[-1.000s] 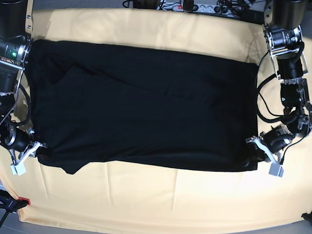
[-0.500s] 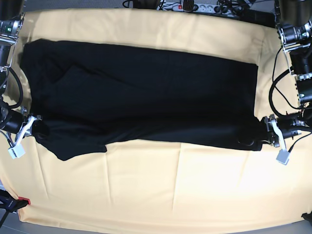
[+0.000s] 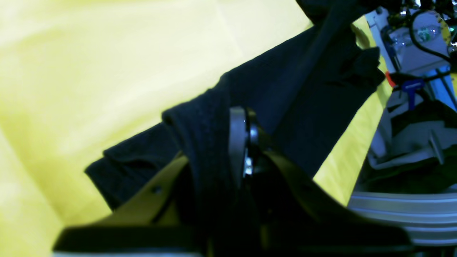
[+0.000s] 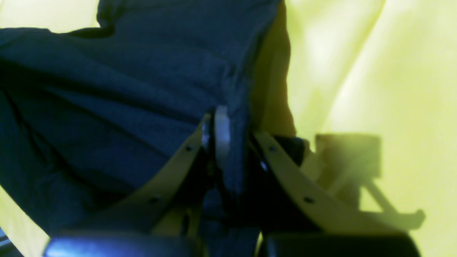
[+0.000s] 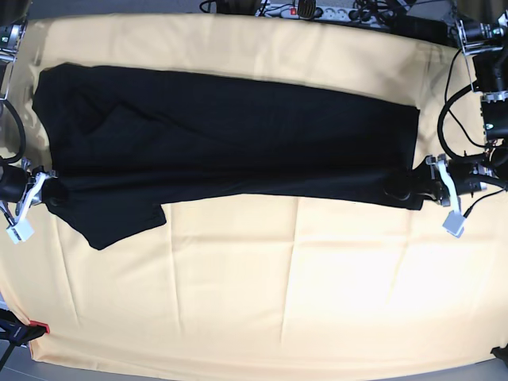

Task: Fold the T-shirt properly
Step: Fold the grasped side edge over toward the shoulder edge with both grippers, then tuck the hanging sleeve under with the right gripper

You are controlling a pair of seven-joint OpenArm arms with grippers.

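Observation:
The black T-shirt [image 5: 230, 143] lies spread across the far half of the pale yellow cloth [image 5: 278, 286], plain side up, its near edge lifted and carried toward the far edge. My left gripper [image 5: 425, 184] on the base view's right is shut on the T-shirt's near right corner [image 3: 210, 142]. At the left, my right gripper [image 5: 46, 189] is shut on the near left corner [image 4: 232, 117]. A sleeve [image 5: 111, 222] hangs out toward the front left. In both wrist views black fabric is pinched between the fingers.
The yellow cloth covers the whole table. A power strip and cables [image 5: 309, 11] lie along the far edge. A red clamp [image 5: 38, 327] sits at the front left corner. Arm cables [image 5: 456, 103] loop at the right edge.
Both grippers have pulled the T-shirt's near edge away from the front, toward the far side. The black band has grown narrower, and more yellow cloth shows in front.

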